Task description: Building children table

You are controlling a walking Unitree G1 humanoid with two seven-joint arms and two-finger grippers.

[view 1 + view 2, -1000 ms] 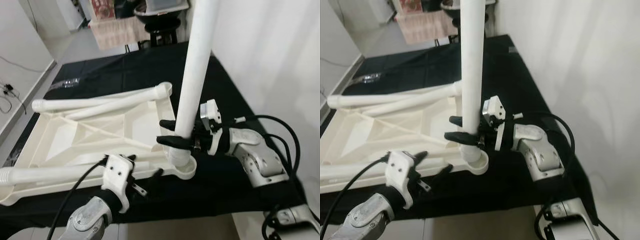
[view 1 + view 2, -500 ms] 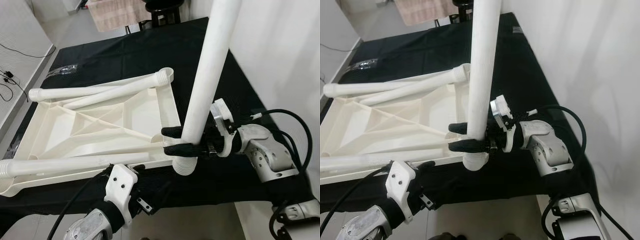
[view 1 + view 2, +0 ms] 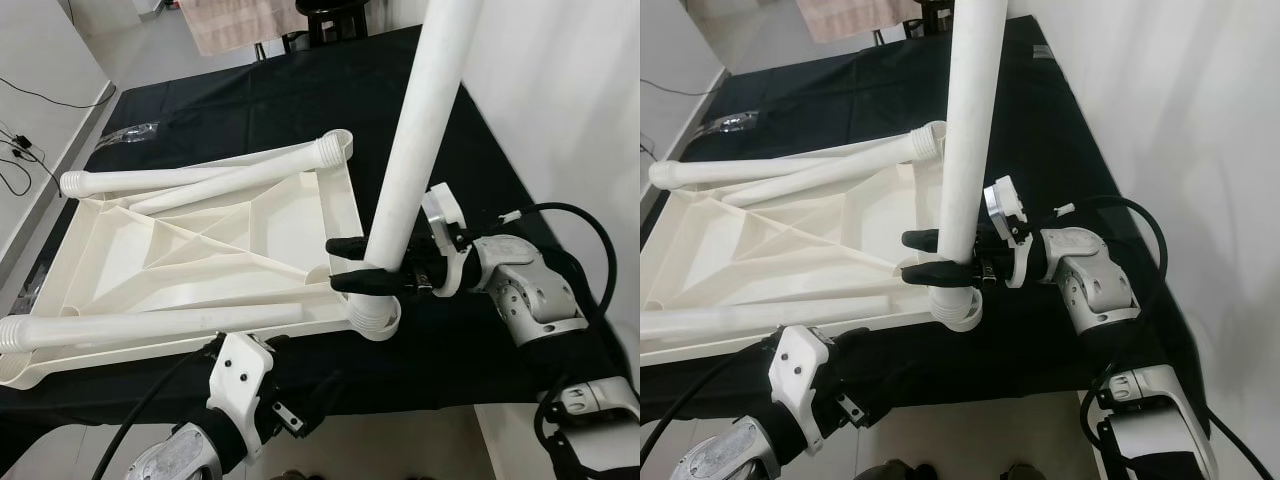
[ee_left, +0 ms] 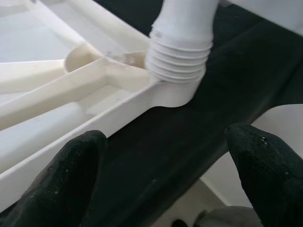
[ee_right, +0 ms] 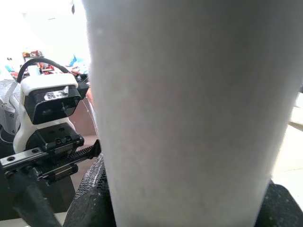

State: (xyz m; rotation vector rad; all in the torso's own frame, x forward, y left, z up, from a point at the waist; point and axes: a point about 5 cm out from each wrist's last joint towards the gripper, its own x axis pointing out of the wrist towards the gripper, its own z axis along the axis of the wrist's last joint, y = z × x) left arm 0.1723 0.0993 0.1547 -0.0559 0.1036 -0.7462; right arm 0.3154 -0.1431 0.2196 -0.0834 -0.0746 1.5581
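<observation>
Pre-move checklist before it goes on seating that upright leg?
1. Right claw shut on upright leg, just above its threaded end: ok.
2. Leg's ribbed end in the corner socket of the tabletop: ok; how far it is screwed in: cannot tell.
3. Leg vertical: not ok, it leans in the head views.
4. Left claw open near the tabletop edge, holding nothing: ok if idle, not ok if bracing is wanted.
5. Loose legs lie on the tabletop, apart from the socket: ok.

Silver arms w/ black cables; white wrist housings; left gripper & right gripper: long black fingers.
</observation>
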